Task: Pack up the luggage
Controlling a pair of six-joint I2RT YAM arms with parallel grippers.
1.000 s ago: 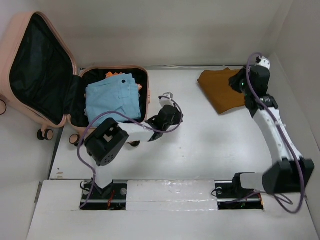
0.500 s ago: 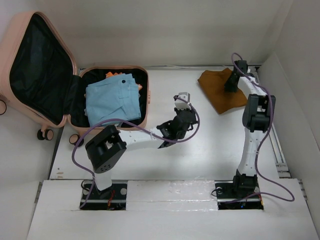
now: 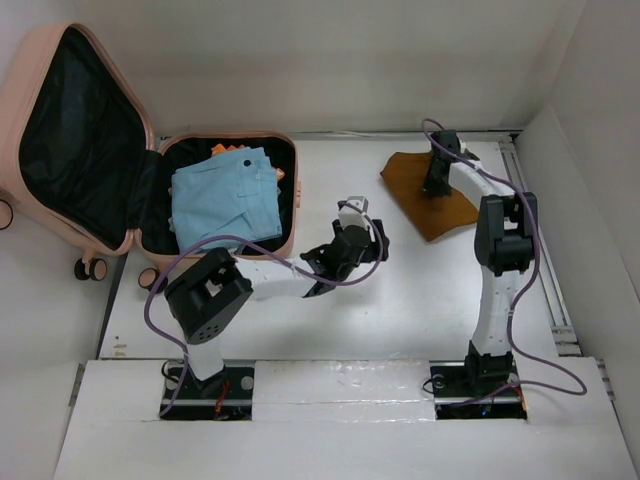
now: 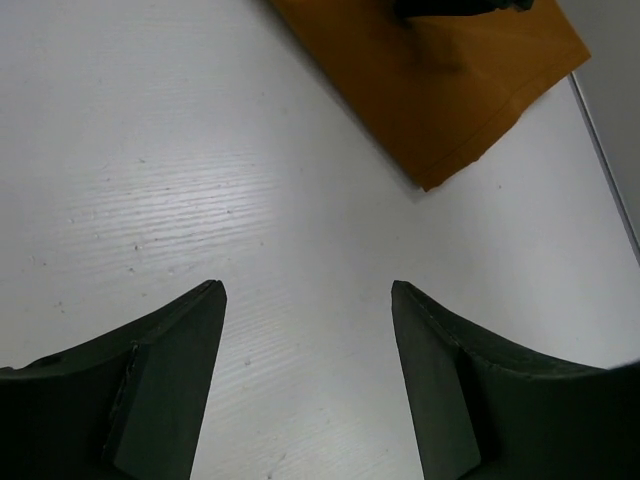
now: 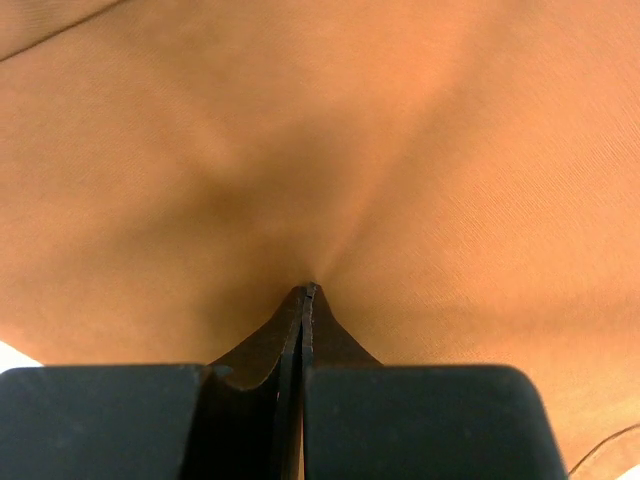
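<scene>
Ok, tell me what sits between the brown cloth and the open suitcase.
The left gripper and left arm lie between the brown cloth, pinched by the right gripper, and the luggage. Nothing else visible blocks the way.

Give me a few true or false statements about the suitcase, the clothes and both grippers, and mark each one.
The suitcase stands open. True.
The right gripper is open. False: it is shut, pinching the brown cloth.
A light blue garment lies inside the suitcase. True.
The left gripper holds the brown cloth. False: it is open over the bare table, holding nothing.
</scene>
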